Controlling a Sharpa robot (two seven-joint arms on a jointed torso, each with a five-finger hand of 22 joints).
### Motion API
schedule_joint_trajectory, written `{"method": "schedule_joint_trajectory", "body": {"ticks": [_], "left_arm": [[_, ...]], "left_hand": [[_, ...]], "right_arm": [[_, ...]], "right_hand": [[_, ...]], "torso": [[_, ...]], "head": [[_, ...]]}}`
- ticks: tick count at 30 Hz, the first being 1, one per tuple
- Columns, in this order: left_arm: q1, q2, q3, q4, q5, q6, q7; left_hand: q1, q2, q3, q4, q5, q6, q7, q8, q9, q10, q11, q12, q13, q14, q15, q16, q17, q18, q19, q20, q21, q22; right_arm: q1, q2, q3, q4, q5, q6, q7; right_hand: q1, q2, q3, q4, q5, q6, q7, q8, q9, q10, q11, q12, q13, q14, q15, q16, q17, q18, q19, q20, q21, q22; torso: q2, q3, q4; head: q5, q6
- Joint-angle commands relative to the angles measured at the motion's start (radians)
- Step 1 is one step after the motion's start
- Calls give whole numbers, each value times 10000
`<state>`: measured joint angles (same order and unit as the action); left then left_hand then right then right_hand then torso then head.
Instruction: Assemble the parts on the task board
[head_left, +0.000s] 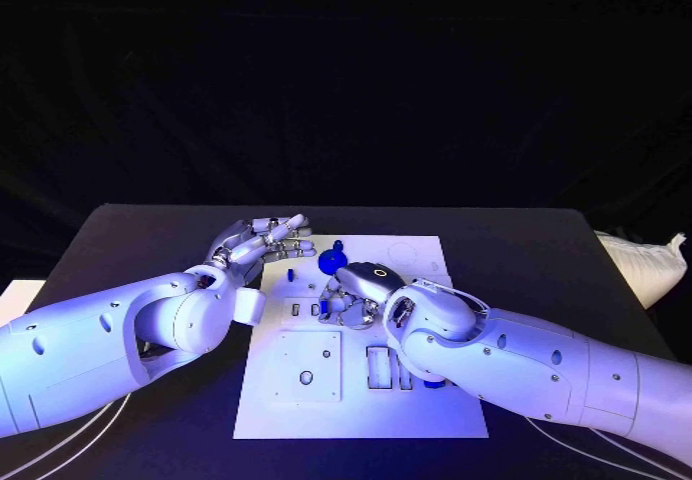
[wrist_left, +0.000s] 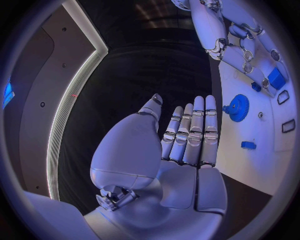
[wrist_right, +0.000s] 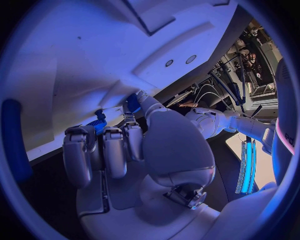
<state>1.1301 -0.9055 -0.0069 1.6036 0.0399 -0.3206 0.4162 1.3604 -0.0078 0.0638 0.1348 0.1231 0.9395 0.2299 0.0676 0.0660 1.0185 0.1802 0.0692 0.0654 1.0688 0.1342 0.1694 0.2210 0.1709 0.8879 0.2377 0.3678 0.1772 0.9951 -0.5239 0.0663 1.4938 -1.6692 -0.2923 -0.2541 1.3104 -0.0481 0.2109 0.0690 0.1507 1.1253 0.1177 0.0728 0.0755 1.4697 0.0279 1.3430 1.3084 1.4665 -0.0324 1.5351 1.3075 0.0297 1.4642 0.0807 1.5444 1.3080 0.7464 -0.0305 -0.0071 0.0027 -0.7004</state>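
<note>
Fingers of the left hand (head_left: 263, 243) lie straight and slightly apart with nothing in them, hovering over the far left edge of the white task board (head_left: 433, 410), beside a blue gear-shaped part (wrist_left: 238, 107) that stands on the board. The right hand (head_left: 361, 290) is curled down over the board's middle, just on the robot's side of that gear, its fingertips (wrist_right: 132, 107) against a small blue part (wrist_right: 97, 125); whether it actually grips the piece cannot be told.
</note>
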Motion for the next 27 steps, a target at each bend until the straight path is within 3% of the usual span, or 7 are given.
{"method": "schedule_joint_trajectory", "body": {"ticks": [1, 13, 21, 27], "left_arm": [[4, 21, 6, 6, 22, 182, 52], [4, 42, 6, -11, 23, 202, 32], [4, 53, 6, -19, 23, 217, 10], [4, 56, 6, -34, 23, 205, -32]], "left_hand": [[14, 81, 1, -65, -22, -18, 38, -21, -10, -34, 21, -33, -7, -63, 1, -62, 13, 62, -83, -4, -69, -13], [14, 81, 1, -65, -22, -18, 38, -21, -10, -34, 21, -33, -7, -63, 1, -62, 13, 62, -83, -4, -69, -13], [10, 104, 8, -65, -22, -20, 41, -21, -10, -38, 23, -34, -7, -62, 1, -66, 15, 66, -83, 0, -72, -16], [8, 125, 12, -83, -25, -28, 45, -23, -11, -49, 24, -35, -8, -30, -9, -59, 29, 90, -7, 5, -30, -1]], "right_arm": [[-88, -53, -72, -83, -264, 602, -541], [-114, 40, -92, -164, -345, 302, -719], [-127, 103, -122, -263, -275, 161, -659], [-201, 24, -134, -149, -180, -700, -402]], "right_hand": [[13, -134, -71, 4, -36, -106, 8, -71, 18, 26, 63, -67, 1104, 872, -4, -52, 1845, -129, 519, -9, -49, 1971], [-99, -254, -160, 68, -19, -414, 106, -118, -55, -163, 146, -450, 865, 849, 63, -112, 1743, -114, 470, 50, -82, 1911], [-258, -418, -356, 209, -68, -1014, 245, -121, -99, -516, 274, -1161, 399, 847, 175, -126, 1734, -88, 387, 155, -139, 1812], [-342, -553, -590, 379, -108, -1419, 320, -117, -100, -858, 349, -1835, -70, 842, 238, -138, 1725, -77, 356, 220, -164, 1773]], "torso": [[0, -2, 2], [0, -3, 5], [-5, -6, 5], [-12, -2, -2]], "head": [[0, -2], [-4, -11], [-5, -19], [-6, -27]]}}
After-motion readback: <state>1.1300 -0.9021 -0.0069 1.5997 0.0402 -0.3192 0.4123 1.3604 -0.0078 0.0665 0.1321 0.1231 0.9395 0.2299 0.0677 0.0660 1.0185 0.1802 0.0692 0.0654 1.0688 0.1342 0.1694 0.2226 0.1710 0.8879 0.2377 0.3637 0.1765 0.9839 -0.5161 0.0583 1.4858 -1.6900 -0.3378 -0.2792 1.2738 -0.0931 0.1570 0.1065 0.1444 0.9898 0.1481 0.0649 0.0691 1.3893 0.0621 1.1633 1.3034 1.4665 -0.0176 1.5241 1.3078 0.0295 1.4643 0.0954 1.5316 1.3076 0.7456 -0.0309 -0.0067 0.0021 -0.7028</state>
